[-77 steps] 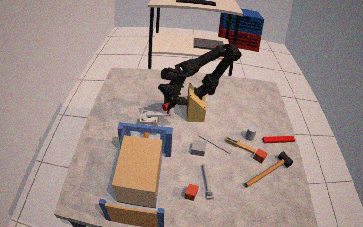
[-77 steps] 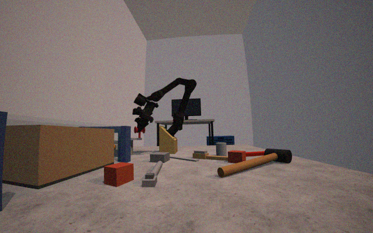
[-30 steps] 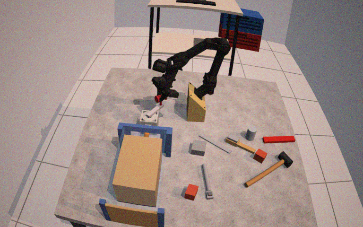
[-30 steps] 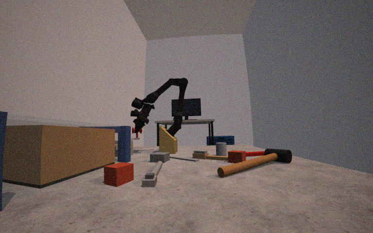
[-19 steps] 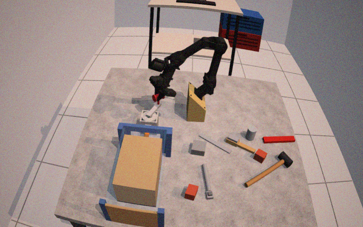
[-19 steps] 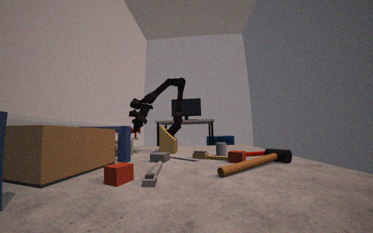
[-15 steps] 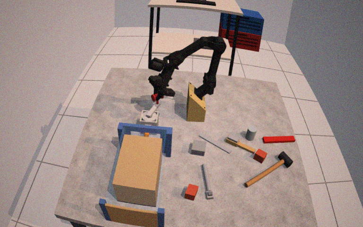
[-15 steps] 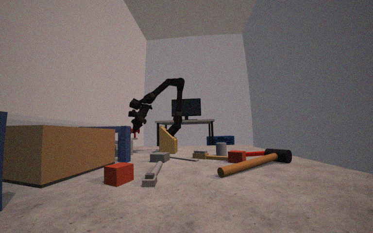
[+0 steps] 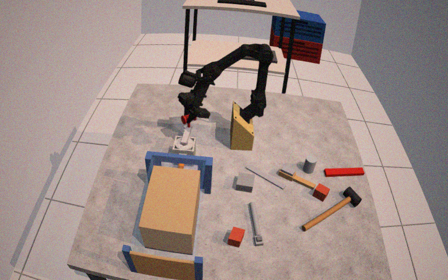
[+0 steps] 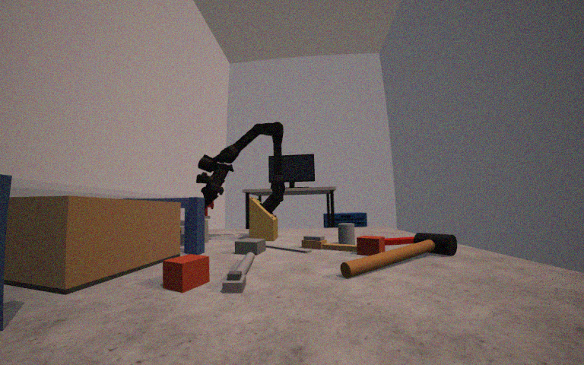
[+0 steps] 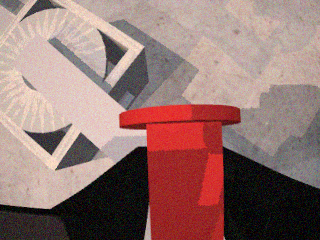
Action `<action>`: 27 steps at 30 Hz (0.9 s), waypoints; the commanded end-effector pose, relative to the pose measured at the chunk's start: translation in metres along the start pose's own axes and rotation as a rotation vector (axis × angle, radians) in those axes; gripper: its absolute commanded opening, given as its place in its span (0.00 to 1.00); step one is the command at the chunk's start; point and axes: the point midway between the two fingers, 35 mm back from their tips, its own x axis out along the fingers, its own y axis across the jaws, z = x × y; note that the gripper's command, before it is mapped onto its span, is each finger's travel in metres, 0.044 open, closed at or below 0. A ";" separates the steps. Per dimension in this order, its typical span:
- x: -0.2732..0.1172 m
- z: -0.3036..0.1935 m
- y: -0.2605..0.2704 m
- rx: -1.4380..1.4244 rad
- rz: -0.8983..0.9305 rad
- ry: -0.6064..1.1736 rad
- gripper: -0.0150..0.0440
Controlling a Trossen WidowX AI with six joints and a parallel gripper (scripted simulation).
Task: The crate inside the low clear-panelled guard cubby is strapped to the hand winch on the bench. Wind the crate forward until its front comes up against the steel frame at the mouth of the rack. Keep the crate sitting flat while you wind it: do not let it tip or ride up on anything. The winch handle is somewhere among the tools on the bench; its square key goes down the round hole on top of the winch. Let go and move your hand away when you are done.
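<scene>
The tan crate [image 9: 171,198] [image 10: 38,240] sits flat in the clear-panelled cubby, its far end close to the blue frame [image 9: 207,175] [image 10: 195,228]; exact contact cannot be told. An orange strap piece [image 9: 181,165] shows at that end. The white winch [image 9: 183,151] [image 11: 92,37] stands beyond the frame. The handle's pale crank arm [image 9: 185,136] [image 11: 75,85] lies across its top and slants toward the arm; its key is hidden. My gripper [image 9: 188,119] [image 10: 208,209] [image 11: 177,156] is shut on the handle's red grip [image 9: 184,119] [image 11: 172,170], beyond the winch.
A tan board [image 9: 161,263] between blue posts stands at the near end. Right of the cubby are a grey block [image 9: 244,183], red cubes [image 9: 236,236] [image 9: 321,192], a wrench [image 9: 253,217], a thin rod [image 9: 264,177], a mallet [image 9: 326,214], a cylinder [image 9: 309,165] and a red bar [image 9: 344,171].
</scene>
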 end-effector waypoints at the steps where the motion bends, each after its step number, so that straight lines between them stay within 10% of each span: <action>1: 0.005 0.007 -0.004 -0.015 -0.001 -0.003 0.25; 27: 0.026 0.055 -0.023 -0.017 -0.002 -0.008 0.25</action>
